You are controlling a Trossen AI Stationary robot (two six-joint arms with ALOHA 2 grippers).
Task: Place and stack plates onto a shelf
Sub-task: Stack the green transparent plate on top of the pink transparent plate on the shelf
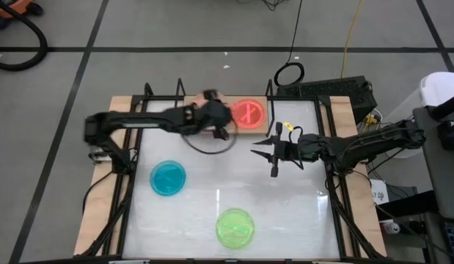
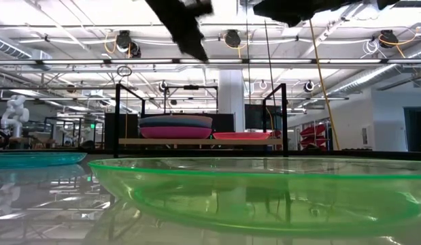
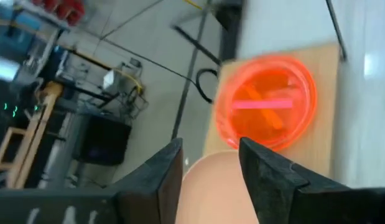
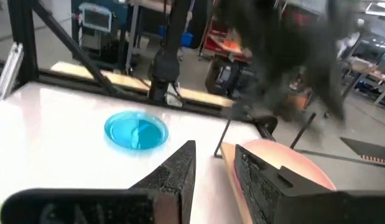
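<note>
- The shelf stands along the far edge of the white worktop. In the low view its board carries a stack of larger plates on one side, a magenta one under darker ones, and a low orange-red plate beside it.
- From above, the orange plate lies on the shelf's right part; the stack is hidden under the left arm.
- The left end effector hovers over the shelf just left of the orange plate. Its wrist view shows the fingers spread, with a salmon-pink plate below them and the orange plate just beyond.
- The right end effector hangs over the worktop, near the shelf's front edge, fingers spread and holding nothing.
- The teal plate and the lime green plate lie on the worktop, well apart from both end effectors.
- The left arm is blurred.
</note>
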